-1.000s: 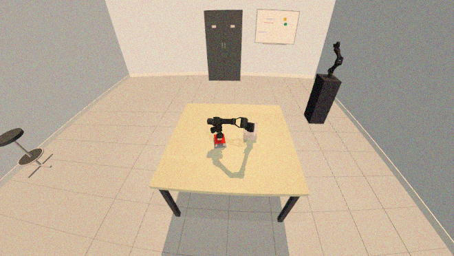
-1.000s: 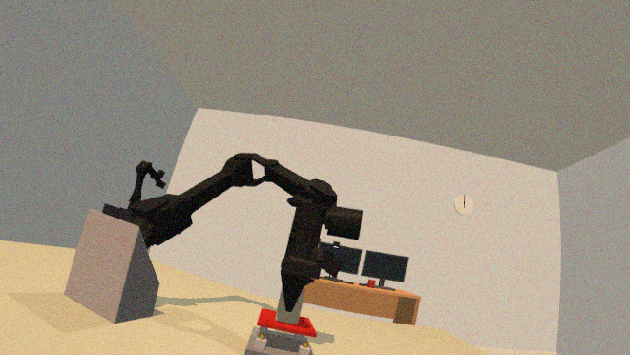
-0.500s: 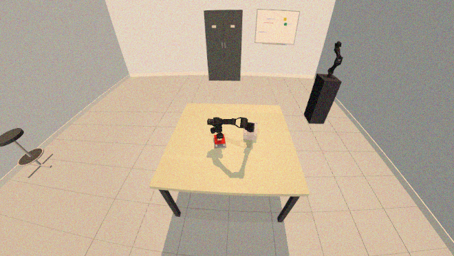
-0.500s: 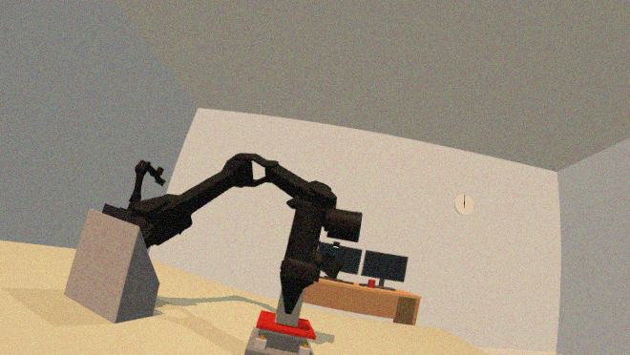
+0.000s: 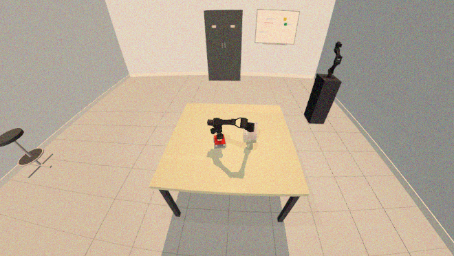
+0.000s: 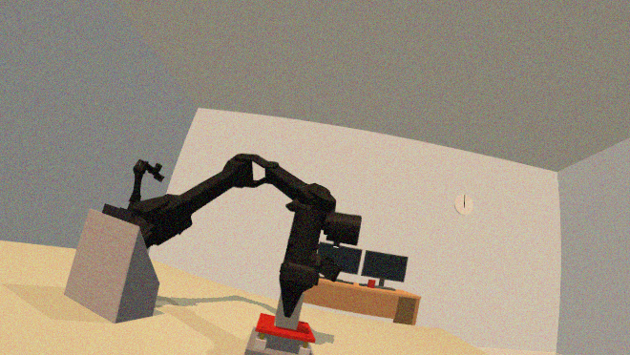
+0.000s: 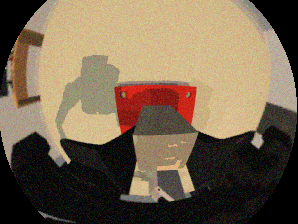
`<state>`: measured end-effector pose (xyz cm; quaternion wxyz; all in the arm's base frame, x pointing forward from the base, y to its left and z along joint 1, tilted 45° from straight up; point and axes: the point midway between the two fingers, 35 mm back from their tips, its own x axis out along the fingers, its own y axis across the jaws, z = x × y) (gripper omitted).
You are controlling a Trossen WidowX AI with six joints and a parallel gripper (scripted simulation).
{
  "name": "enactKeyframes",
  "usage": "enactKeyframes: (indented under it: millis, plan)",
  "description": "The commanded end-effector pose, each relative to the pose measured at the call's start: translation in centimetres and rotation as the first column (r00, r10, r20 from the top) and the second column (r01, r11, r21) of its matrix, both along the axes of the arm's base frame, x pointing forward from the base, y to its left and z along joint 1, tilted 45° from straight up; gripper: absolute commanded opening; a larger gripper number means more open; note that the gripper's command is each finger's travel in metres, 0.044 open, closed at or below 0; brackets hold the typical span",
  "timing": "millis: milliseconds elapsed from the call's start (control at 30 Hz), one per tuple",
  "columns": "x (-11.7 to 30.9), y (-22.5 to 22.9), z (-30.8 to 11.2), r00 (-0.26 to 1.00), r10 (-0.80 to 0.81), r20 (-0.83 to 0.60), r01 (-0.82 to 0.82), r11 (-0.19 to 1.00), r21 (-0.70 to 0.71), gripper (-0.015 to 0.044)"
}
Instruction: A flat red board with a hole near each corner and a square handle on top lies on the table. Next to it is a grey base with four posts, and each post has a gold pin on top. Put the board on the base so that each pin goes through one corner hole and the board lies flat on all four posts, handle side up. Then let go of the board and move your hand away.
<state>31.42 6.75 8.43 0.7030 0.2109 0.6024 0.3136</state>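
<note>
The pincer [image 5: 219, 138] [image 6: 289, 312] [image 7: 157, 125] grips the handle [image 6: 286, 317] [image 7: 165, 150] of the red board [image 5: 219, 142] [image 6: 305, 331] [image 7: 155, 95], above the grey base [image 5: 220, 147] [image 6: 251, 346]; the pale block [image 5: 250, 133] [image 6: 97, 267] stands near, right of the board in the top view.

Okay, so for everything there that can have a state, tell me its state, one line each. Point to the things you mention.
Tool [image 5: 219, 138] [image 6: 289, 312]: shut on the handle.
Red board [image 5: 219, 142] [image 6: 305, 330] [image 7: 126, 118]: gripped by its handle, handle side up, over the base.
Grey base [image 5: 220, 147] [image 6: 251, 344]: standing on the table.
Cabinet doors [image 5: 223, 58]: closed.
</note>
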Motion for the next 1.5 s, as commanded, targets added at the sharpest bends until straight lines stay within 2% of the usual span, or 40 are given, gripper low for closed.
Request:
enactKeyframes:
  millis: [0, 233, 800, 1133, 1267, 1467]
  plan:
    - [0.0, 0.1, -0.2, 1.0, -0.003, -0.005, 0.003, 1.0, 0.001, 0.0]
    - [0.0, 0.4, -0.4, 1.0, -0.002, -0.003, 0.002, 1.0, 0.001, 0.0]
    - [0.0, 0.0, 0.0, 1.0, 0.0, -0.001, 0.0, 1.0, 0.0, 0.044]
    - [-0.3, -2.7, 2.6, 1.0, 0.0, -0.002, 0.0, 1.0, -0.001, 0.044]
    - [-0.8, -5.1, 5.2, 1.0, -0.006, -0.003, 0.006, 1.0, 0.005, 0.044]
    - [-0.8, -5.3, 5.4, 1.0, -0.006, -0.003, 0.006, 1.0, 0.005, 0.044]
